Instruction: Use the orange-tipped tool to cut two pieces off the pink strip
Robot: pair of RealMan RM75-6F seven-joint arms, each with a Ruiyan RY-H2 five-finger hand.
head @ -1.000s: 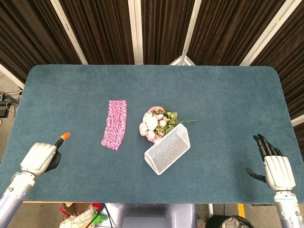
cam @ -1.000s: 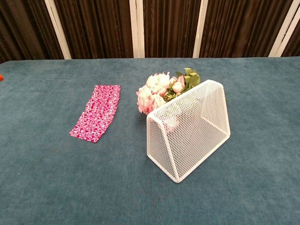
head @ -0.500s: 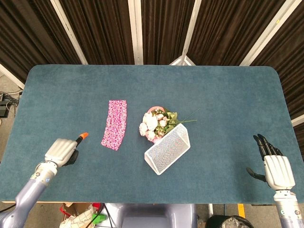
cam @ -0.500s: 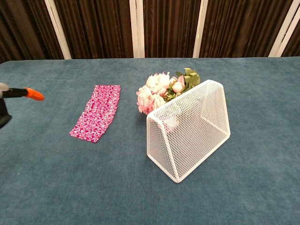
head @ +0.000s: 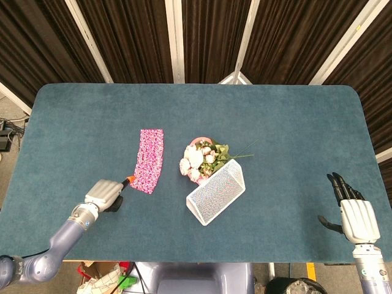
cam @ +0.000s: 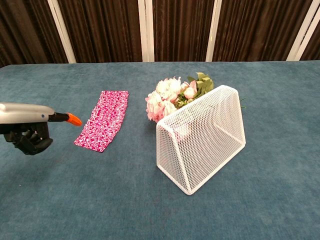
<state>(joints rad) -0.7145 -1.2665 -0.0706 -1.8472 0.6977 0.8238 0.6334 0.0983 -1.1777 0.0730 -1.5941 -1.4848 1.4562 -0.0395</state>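
A pink patterned strip (head: 149, 160) (cam: 103, 120) lies flat on the blue table, left of centre. My left hand (head: 105, 194) (cam: 26, 127) grips the orange-tipped tool (head: 128, 180) (cam: 70, 119), whose tip sits just at the strip's near left corner. In the chest view the tip hovers a little left of the strip. Far off at the table's right front edge, my right hand (head: 353, 211) stays open and holds nothing.
A white wire mesh basket (head: 215, 192) (cam: 202, 136) lies tipped on its side right of the strip. A bunch of pink and white flowers (head: 199, 160) (cam: 172, 96) rests behind it. Dark curtains hang behind the table's far edge.
My left hand has carried the tool rightward from the table's left edge up to the strip's near corner. The right hand, strip, basket and flowers have not moved.
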